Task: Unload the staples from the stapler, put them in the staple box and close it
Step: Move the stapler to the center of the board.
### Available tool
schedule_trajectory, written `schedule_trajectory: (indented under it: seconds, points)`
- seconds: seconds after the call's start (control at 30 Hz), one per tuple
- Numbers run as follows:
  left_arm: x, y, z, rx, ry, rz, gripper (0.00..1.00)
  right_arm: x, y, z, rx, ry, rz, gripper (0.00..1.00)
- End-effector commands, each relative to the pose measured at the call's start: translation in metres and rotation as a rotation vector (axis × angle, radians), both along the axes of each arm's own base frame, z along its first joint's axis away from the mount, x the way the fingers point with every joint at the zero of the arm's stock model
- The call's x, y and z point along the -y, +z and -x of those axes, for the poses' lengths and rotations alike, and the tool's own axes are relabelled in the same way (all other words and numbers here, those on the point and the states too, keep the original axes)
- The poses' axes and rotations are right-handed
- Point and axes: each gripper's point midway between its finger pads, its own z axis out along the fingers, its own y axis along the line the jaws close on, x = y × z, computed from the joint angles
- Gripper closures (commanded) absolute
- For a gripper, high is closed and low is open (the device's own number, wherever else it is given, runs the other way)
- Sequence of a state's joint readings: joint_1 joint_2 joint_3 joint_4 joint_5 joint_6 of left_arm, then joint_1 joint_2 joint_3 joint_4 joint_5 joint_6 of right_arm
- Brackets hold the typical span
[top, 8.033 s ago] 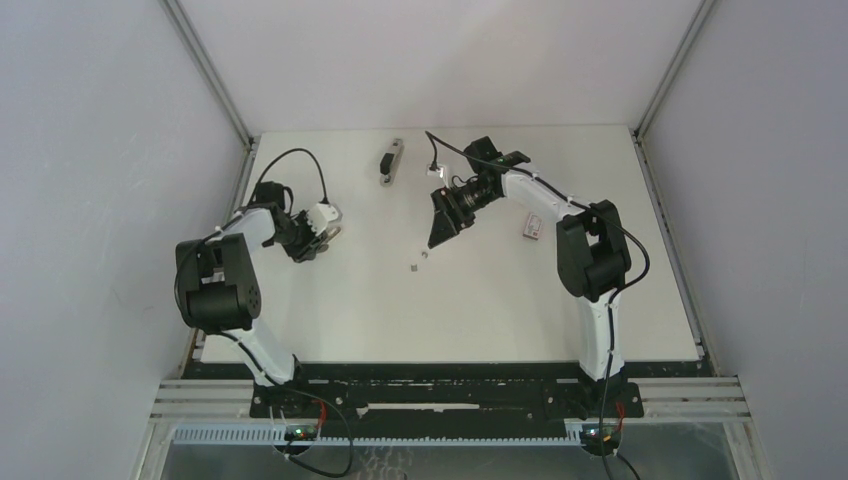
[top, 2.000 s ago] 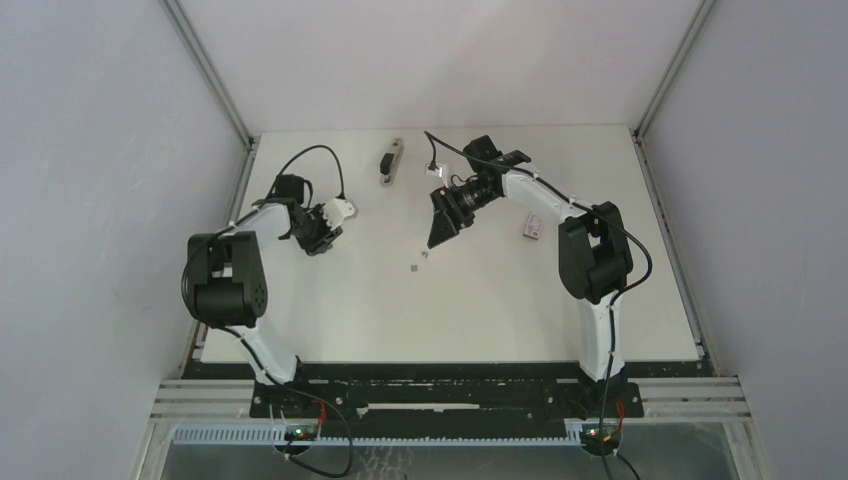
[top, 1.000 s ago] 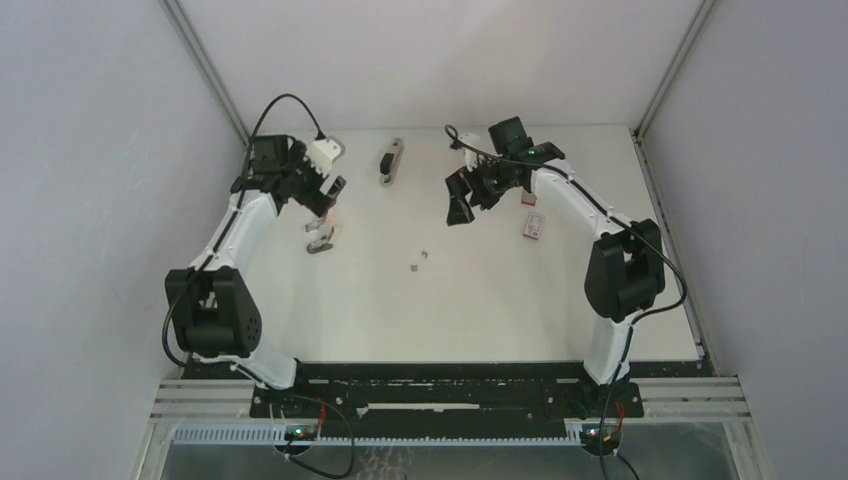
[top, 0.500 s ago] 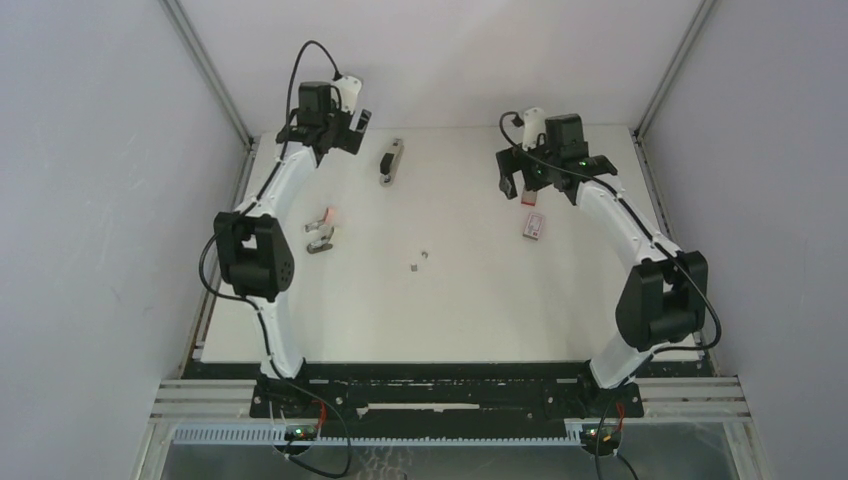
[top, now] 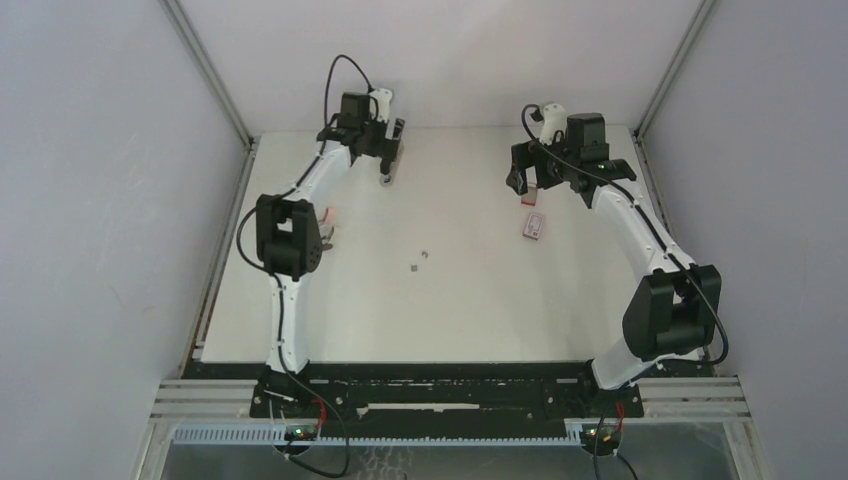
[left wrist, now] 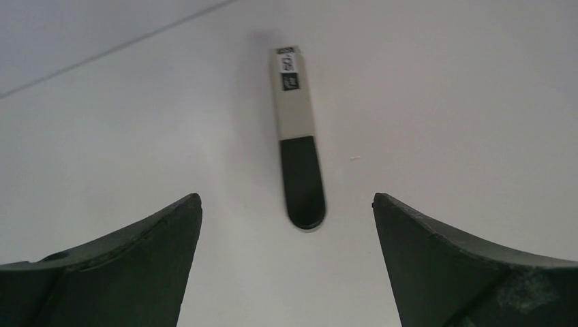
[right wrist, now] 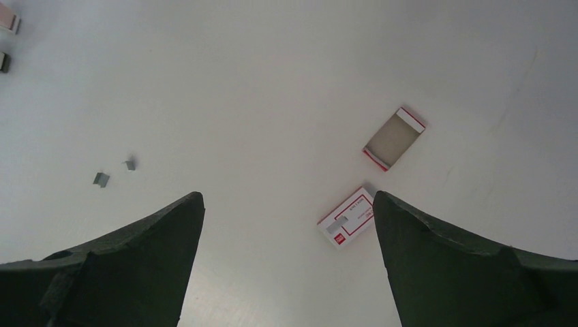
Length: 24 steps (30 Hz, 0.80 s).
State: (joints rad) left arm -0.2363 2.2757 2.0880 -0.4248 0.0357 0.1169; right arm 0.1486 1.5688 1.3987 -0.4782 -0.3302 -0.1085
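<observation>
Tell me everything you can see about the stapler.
The stapler is a slim bar lying flat, closed, on the far side of the white table. One half looks pale grey metal with a small label at its tip; the other is dark with a rounded end. Only the table touches it; the open left gripper hovers above.

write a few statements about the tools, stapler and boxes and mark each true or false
1. The stapler lies on the table. True.
2. The left tool grips the stapler. False: it is open, and the stapler lies ungripped between its fingers.
3. Two staples lie loose on the table. True.
4. The right tool holds a box. False: it is open and empty; both boxes lie on the table.
</observation>
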Motion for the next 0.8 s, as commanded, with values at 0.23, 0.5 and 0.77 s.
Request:
schedule_trajectory:
  seconds: [0.23, 0.5, 0.77]
  points:
    - [0.027, -0.019, -0.006, -0.047, 0.023, 0.112, 0.10, -0.020, 0.012, 0.004, 0.004, 0.072, -0.098, 0.13]
    - [0.020, -0.029, -0.008, -0.056, 0.092, 0.078, 0.19, -0.029, 0.004, 0.007, -0.032, 0.107, -0.129, 0.20]
    - [0.027, -0.034, -0.002, -0.075, 0.097, 0.052, 0.30, -0.032, 0.008, 0.010, -0.026, 0.120, -0.139, 0.23]
